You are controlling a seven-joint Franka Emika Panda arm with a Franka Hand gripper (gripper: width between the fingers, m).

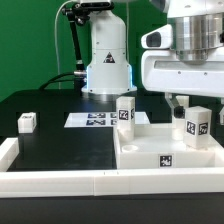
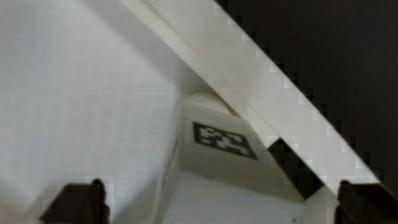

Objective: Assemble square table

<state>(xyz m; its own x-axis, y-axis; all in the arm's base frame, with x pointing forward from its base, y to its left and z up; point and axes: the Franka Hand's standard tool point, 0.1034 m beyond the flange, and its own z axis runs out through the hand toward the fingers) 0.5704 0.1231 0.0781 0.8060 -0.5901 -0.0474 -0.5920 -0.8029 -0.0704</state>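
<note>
Nearest lens: border rail (image 1: 100, 182), low and white, runs along the front of the black table (image 1: 60, 145) and turns back along the exterior view's left edge.

Tray-like item: square top (image 1: 150, 150) lies flat just behind the rail, toward the exterior view's right, rim up, with one tag on its front wall. Contents: three legs, all upright, tags facing the camera. Corner leg (image 1: 125, 112) stands at the top's far corner on the exterior view's left. Right leg (image 1: 197, 123) stands farther to the exterior view's right, directly under the gripper (image 1: 194, 106).

Tool: released. Wrist view shows both fingertips (image 2: 75, 204) spread wide with the right leg between them and a white gap on either side; neither pad touches it. Same view: the leg sits just beside the raised rim (image 2: 249, 88), black table beyond. Seated in a socket or not: cannot tell.

Surroundings: loose leg (image 1: 27, 122) rests on the table well apart from the top, at the exterior view's left, near the rail's side run. Marker board (image 1: 97, 120) lies flat behind the top, in front of the arm base (image 1: 107, 65). Right leg hides the top's far right portion.
</note>
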